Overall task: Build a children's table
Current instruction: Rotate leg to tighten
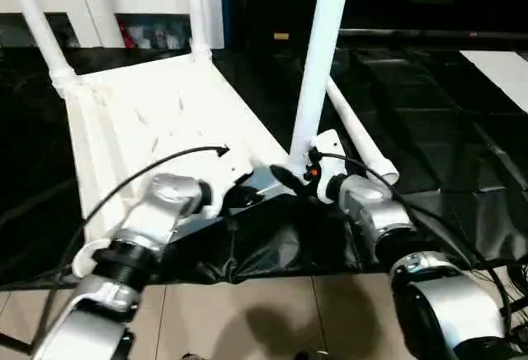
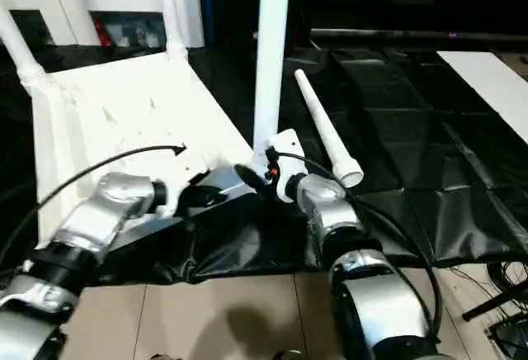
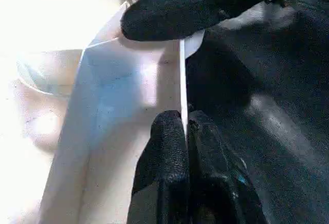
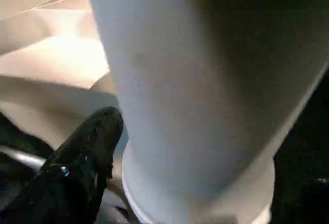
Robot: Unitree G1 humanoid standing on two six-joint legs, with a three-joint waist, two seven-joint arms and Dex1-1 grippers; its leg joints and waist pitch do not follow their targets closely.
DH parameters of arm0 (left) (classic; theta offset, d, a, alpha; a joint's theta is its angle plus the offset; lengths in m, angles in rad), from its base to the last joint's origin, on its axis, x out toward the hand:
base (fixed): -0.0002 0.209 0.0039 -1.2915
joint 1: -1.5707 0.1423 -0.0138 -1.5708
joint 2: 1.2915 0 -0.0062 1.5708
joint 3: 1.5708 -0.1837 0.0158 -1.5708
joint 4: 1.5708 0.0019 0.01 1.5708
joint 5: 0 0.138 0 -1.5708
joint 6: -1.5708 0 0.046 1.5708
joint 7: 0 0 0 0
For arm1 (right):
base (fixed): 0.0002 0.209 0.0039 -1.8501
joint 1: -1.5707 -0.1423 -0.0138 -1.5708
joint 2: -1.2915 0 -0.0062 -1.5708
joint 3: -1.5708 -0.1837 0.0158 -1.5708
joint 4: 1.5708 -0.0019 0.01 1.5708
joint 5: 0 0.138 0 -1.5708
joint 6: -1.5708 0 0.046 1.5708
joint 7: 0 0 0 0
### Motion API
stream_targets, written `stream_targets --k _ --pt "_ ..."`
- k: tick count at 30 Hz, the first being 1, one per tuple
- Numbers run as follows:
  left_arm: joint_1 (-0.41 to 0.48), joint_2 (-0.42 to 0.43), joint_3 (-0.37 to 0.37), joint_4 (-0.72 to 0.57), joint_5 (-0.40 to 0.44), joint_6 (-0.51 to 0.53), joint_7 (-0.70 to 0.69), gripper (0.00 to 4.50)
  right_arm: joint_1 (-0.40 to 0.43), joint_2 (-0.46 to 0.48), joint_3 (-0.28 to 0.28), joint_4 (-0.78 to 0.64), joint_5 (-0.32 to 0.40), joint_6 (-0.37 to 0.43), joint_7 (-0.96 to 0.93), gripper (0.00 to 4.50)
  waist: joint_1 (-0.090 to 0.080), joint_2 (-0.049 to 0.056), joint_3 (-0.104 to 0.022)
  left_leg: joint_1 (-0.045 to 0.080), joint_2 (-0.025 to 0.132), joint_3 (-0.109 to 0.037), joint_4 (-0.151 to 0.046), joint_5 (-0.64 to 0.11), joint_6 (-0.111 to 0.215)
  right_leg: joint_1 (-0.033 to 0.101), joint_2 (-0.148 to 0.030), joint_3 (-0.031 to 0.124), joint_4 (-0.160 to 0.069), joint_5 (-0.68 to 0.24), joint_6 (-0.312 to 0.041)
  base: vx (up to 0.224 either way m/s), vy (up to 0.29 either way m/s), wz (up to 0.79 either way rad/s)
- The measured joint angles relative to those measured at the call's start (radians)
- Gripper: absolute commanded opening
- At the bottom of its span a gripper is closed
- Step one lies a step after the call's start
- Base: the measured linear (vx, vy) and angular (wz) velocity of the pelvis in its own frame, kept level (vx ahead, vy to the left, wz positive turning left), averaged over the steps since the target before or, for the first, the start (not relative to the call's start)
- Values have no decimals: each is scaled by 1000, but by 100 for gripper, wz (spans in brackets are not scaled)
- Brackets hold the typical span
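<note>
1. Far left, two legs (image 1: pixel 37 26) stand upright in the far corner sockets of the top (image 1: pixel 148 129), which lies underside up on a black sheet (image 1: pixel 429 129) over a raised work table. A white cabinet (image 1: pixel 99 1) stands behind.
2. The top is smooth, glossy white plastic, square, with a thin raised rim and ribs underneath. It looks stiff but light, likely to slide on the slick sheet if pushed.
3. The left gripper (image 3: pixel 186 131) has its black fingers pressed together on the thin near rim of the top, pinning it. That edge seems a sound hold, since it is narrow enough to pinch and steadies the whole piece.
4. At the near right corner a third leg (image 1: pixel 318 63) rises upright from its socket. It is a round, tapered, hard, slippery tube, best gripped low near its wide collar.
5. The right gripper (image 1: pixel 299 180) sits at that leg's base, fingers spread wide, one finger (image 4: pixel 85 152) beside the collar, not clamped.
6. Right of it, the fourth leg (image 2: pixel 326 133) lies loose on the sheet, collar end nearest.
</note>
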Motion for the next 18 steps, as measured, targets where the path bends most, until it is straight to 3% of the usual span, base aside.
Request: stream_targets --k 3,6,13,14,18 --pt "17 28 -6 -30 -14 0 -55 0 15 -35 10 -13 1 3 102 393 9 0 0 -2 0 0 -1 0 0 -2 0 0 0 -1 1 0 0 0" --pt "26 51 -15 -49 -24 0 -110 0 35 -68 33 -40 6 5 215 393 28 0 0 -1 1 1 -1 0 0 -2 0 0 1 -1 1 0 0 0" --pt "30 110 -44 -55 -42 -16 -223 0 62 -140 92 -101 8 17 447 393 48 -1 0 0 1 2 2 0 0 1 0 1 2 -1 2 0 0 0" --pt "30 121 -47 -55 -43 -18 -239 0 65 -145 97 -110 8 17 471 366 50 -1 0 0 1 2 2 0 0 1 0 1 2 -1 2 0 0 0" --pt "30 146 -55 -55 -43 -26 -285 0 76 -156 124 -148 8 14 546 333 54 -2 0 0 1 2 2 0 0 2 0 2 2 -2 3 0 0 0"
